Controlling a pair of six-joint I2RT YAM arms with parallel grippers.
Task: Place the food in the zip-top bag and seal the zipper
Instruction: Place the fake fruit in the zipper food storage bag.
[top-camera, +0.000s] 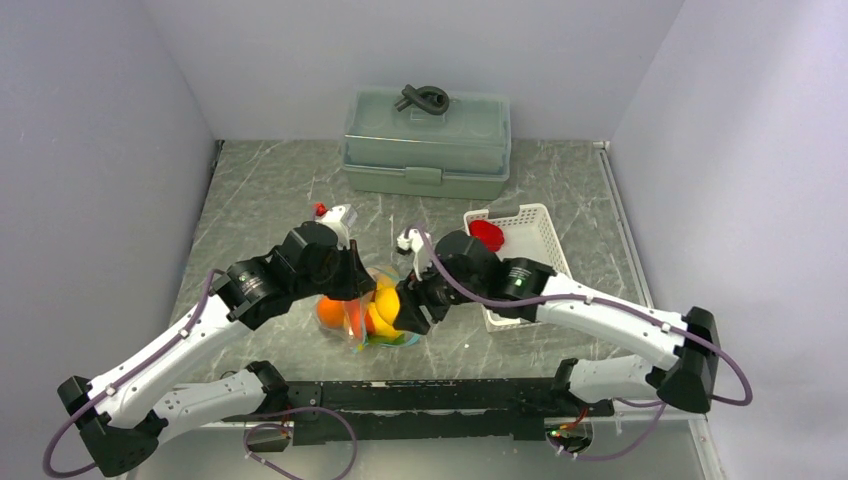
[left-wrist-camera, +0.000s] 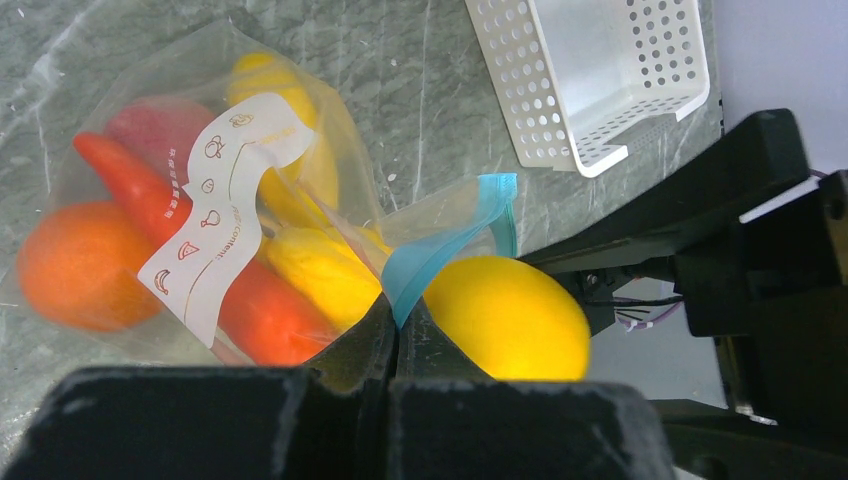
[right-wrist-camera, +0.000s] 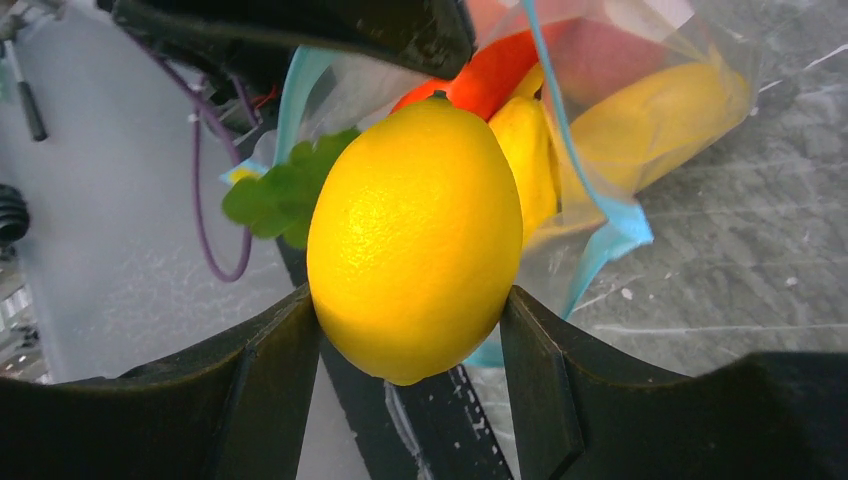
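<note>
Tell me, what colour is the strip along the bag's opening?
Teal-blue. The zipper strip on the clear zip-top bag shows best in the left wrist view.

The marbled table (top-camera: 260, 200) carries a lidded box (top-camera: 425, 145), white basket (top-camera: 535, 242) and the zip-top bag (left-wrist-camera: 215, 190).

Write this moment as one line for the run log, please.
left gripper: jaws shut on zipper | right gripper: jaws shut on lemon at zip-top bag mouth | seal: not done, mouth open
</note>
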